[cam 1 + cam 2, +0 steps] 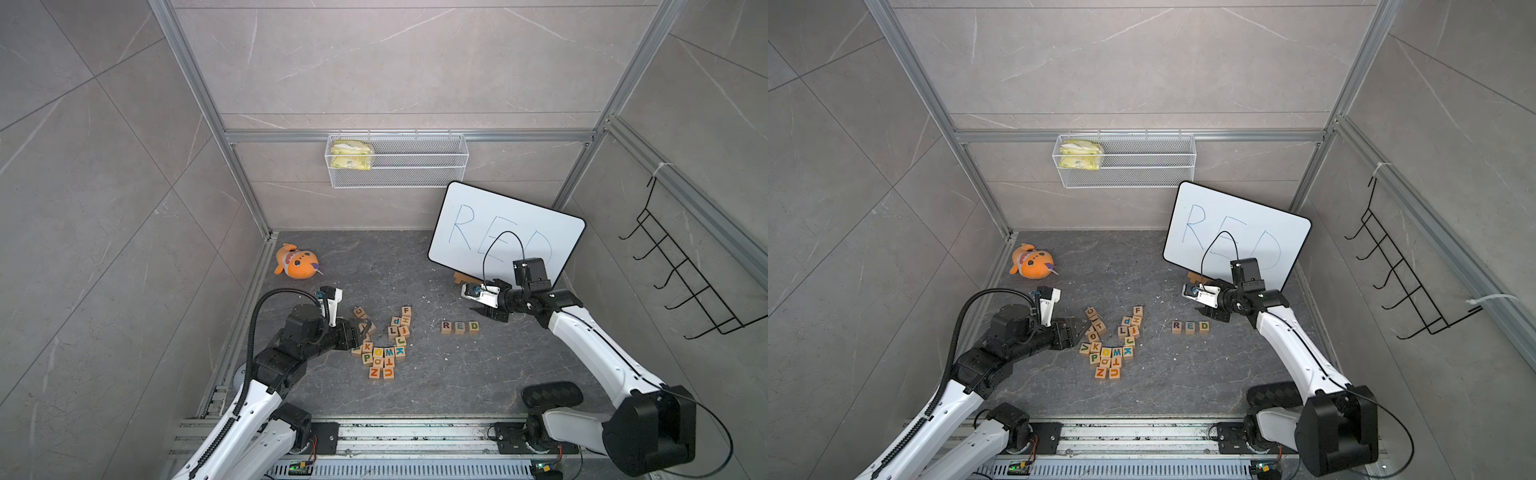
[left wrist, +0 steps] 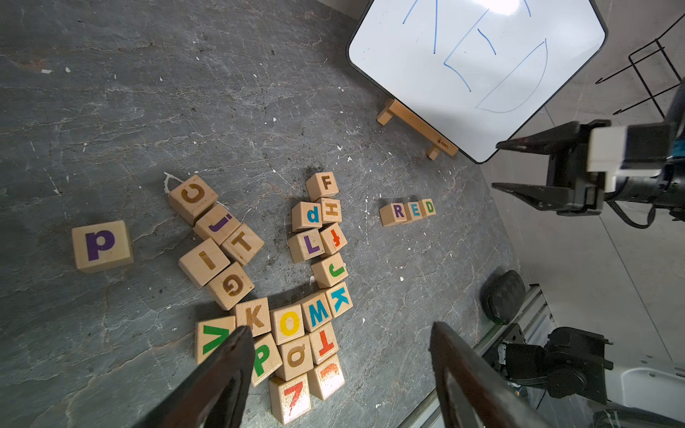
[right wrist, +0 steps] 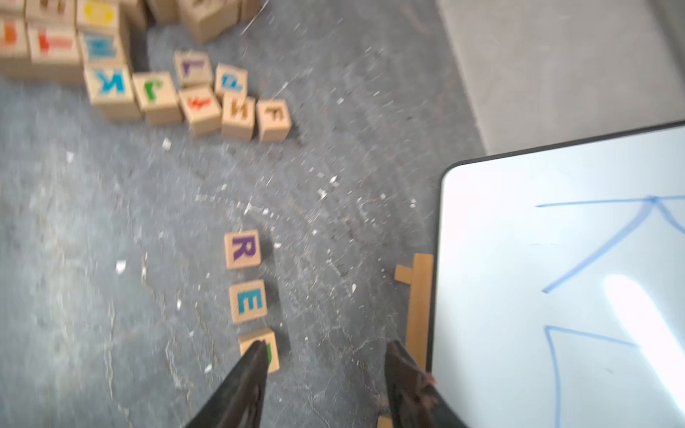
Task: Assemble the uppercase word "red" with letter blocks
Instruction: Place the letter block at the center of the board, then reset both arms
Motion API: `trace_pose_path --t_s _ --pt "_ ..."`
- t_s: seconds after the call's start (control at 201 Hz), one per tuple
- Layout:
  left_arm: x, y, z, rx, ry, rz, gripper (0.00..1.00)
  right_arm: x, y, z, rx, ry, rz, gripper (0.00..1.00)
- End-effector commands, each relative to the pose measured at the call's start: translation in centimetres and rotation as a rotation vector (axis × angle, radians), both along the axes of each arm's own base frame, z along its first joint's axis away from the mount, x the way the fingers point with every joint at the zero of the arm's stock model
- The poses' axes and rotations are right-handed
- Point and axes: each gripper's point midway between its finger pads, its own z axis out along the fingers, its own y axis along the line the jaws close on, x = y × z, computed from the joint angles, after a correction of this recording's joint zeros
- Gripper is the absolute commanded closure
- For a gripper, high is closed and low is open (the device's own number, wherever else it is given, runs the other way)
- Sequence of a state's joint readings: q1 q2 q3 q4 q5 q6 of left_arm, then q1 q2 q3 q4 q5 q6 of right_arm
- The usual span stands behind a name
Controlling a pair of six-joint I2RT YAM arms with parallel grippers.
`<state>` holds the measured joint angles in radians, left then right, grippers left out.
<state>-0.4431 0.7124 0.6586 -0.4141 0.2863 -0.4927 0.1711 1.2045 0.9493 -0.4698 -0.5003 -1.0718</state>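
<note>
At the left of a top view the orange plush toy [image 1: 296, 262] lies by the wall, out of my way. Below it my left fingers [image 2: 226, 374] stand moderately apart with nothing between them, at the left edge of the heap of spare blocks [image 1: 380, 349] at lower centre.

Right of that heap and well apart from it, the letter blocks sit on the dark surface [image 1: 415, 270] in one row: R [image 1: 446, 326], E [image 1: 459, 327], D [image 1: 473, 326]. The capitals face up and the blocks are close side by side, though I cannot tell whether they quite touch.

Just up and right of the D, my right fingers [image 3: 246, 381] are parted too and hold nothing. One overlaps the D in the right wrist view, but both top views show them clear of the row. Behind them, at upper right, the whiteboard [image 1: 507, 224] carries the same word in blue.

I judge the word spelled, so the step in hand is letting go and backing off. The next move calls for lifting the right arm away without brushing the D, and raising the left without dragging the heap.
</note>
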Motion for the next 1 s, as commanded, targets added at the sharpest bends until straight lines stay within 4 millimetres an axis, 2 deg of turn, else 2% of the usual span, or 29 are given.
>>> trace_pose_path --t_s 0.0,0.055,0.09,0.154,0.174,0.269,0.507,0.716,0.811,0.896,0.955,0.99 --pt "0.1 -0.5 0.3 -0.012 -0.035 -0.033 0.22 0.0 1.5 3.5 0.252 -0.024 -0.083 0.42" --pt "0.1 -0.8 0.3 -0.026 -0.026 -0.049 0.22 0.1 1.6 5.3 0.345 -0.030 -0.128 0.36" --pt "0.1 -0.9 0.3 -0.027 -0.023 -0.051 0.22 0.4 1.5 6.5 0.409 -0.024 -0.183 0.27" --pt "0.2 -0.7 0.4 -0.019 -0.026 -0.043 0.22 1.1 0.7 8.3 0.524 -0.006 -0.304 0.04" --pt "0.3 -0.7 0.4 -0.016 -0.030 -0.039 0.22 1.1 0.4 8.6 0.554 -0.002 -0.338 0.00" --pt "0.4 -0.6 0.3 -0.015 -0.042 -0.034 0.23 0.9 -1.0 8.7 0.640 0.013 -0.469 0.00" --pt "0.6 -1.8 0.4 -0.056 -0.031 -0.079 0.23 -1.8 -5.7 7.7 0.868 0.010 -0.797 0.00" --pt "0.8 -2.9 0.7 -0.015 -0.066 -0.105 0.24 -4.0 -8.4 5.3 0.896 0.070 -0.995 0.00" --pt "0.8 -3.3 0.5 0.035 -0.100 -0.116 0.24 -5.0 -10.5 4.6 0.899 0.019 -1.100 0.00" --pt "1.0 -3.0 0.1 0.098 -0.119 -0.091 0.23 -6.0 -12.1 4.8 0.908 -0.054 -1.158 0.00" --pt "1.3 -2.5 0.3 0.137 -0.143 -0.062 0.18 -6.8 -12.9 5.2 0.922 -0.096 -1.181 0.00" --pt "1.7 -2.0 0.5 0.160 -0.164 -0.021 0.10 -7.2 -13.2 5.2 0.926 -0.116 -1.185 0.00"
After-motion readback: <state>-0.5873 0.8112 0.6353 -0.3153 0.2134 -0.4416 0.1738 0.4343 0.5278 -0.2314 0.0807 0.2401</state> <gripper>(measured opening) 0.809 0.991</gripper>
